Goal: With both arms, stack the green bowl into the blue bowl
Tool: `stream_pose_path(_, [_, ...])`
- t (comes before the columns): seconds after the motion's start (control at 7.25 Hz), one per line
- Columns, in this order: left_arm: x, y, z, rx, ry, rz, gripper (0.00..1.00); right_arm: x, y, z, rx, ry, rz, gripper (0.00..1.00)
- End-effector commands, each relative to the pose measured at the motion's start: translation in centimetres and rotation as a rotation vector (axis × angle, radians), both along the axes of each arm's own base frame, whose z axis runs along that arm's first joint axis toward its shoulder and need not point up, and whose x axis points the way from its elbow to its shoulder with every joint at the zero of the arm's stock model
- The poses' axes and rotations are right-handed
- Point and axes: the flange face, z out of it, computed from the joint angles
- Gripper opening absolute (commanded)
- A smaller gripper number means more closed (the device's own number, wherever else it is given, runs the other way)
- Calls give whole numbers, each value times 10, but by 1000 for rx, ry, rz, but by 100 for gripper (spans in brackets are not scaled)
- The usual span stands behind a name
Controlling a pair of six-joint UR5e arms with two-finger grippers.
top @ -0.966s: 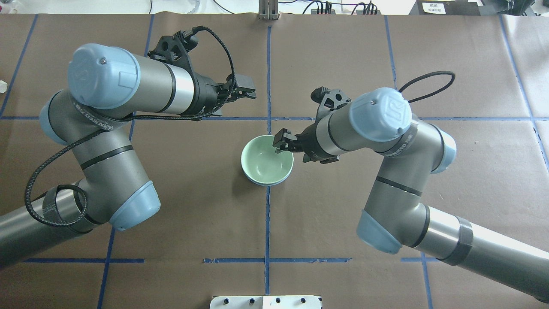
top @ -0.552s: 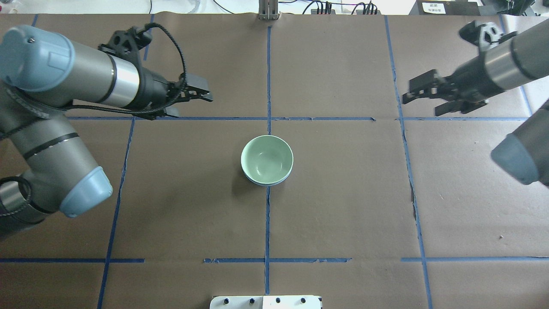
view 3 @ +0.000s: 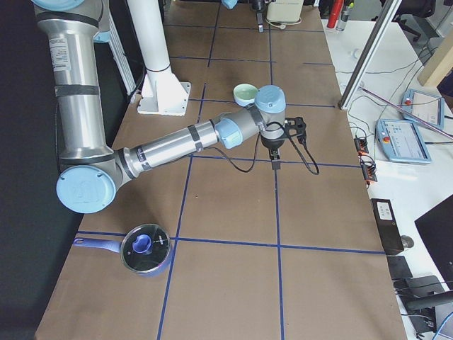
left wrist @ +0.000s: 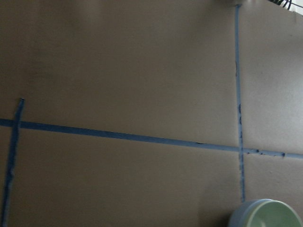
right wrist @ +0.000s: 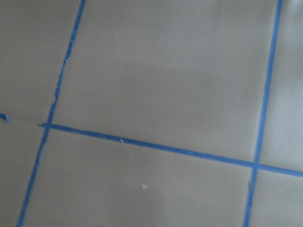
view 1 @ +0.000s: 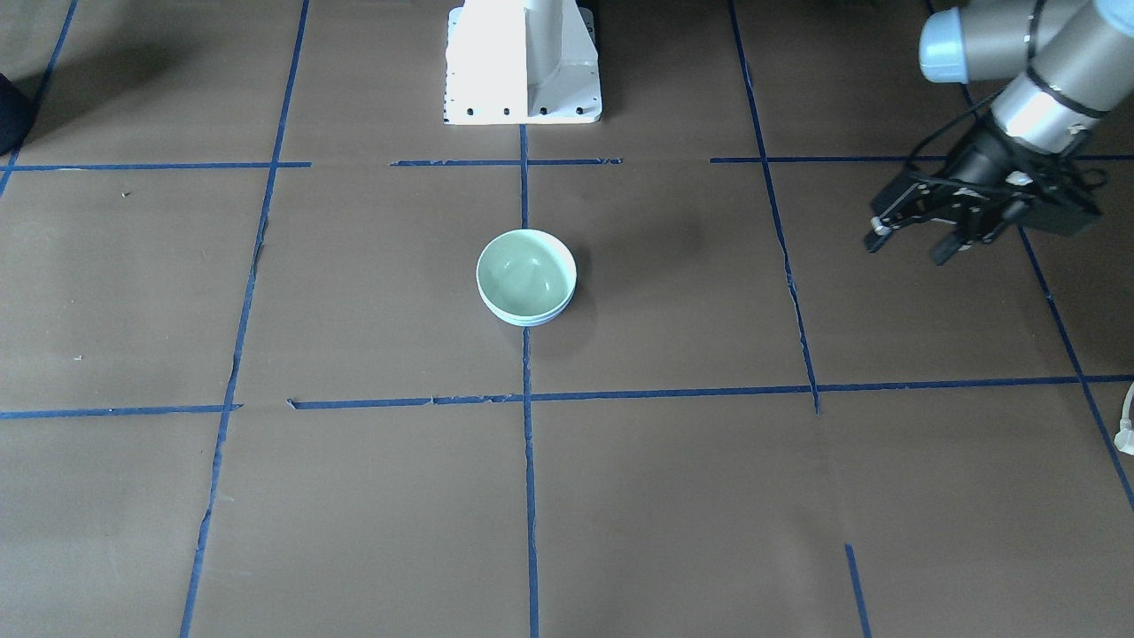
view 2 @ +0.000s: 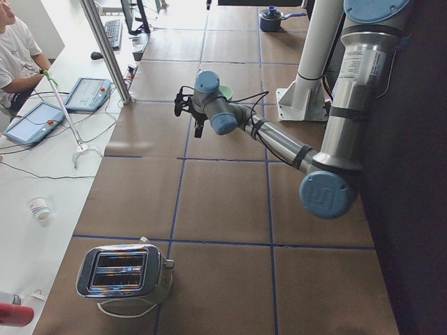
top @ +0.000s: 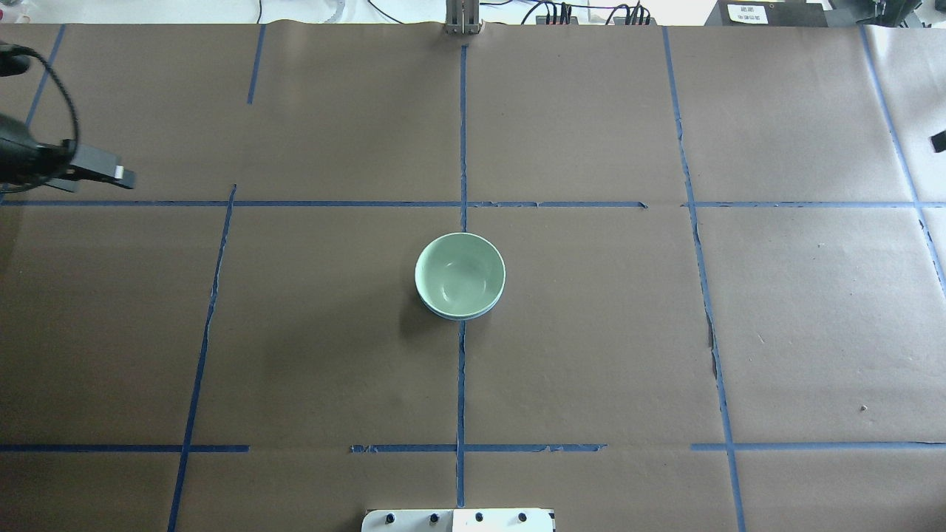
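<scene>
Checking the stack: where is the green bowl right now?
In the overhead view the green bowl sits nested in the blue bowl, mid-table, on the central tape line.

A toaster and a blue saucepan stand well apart

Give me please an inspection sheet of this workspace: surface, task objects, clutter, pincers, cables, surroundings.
surface: brown paper marked with a blue tape grid.
job's things: green bowl sits nested inside blue bowl at the table's middle; only the blue rim shows.
clutter: toaster and lidded blue saucepan, at opposite table ends, far from the bowls.
grippers: left pincer open, empty, away from the bowls; right pincer also away, open.
cables: black cable loops at the right wrist; none touches the bowls.
surroundings: operator at the side desk, teach pendant beside.
</scene>
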Motion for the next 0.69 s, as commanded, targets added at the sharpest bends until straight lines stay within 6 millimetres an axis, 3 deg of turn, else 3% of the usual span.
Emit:
stream_pose_path(0.0, [-147,4,107,107,-172,38,100,71,19,73,-16,63,-141,100])
stream_pose_path(0.14, [-175,5,140,22,-210,49,100,79,25,111,-29,65,-188,100])
stream_pose_path(0.28, [-206,10,156,14,-231,36,100,84,28,133,-34,47,-215,100])
stream_pose_path(0.41, [-238,16,170,-27,-188,38,100,84,30,136,-47,48,-211,100])
stream_pose_path(0.55, [-236,17,168,-82,-178,51,100,77,28,140,-60,33,-218,100])
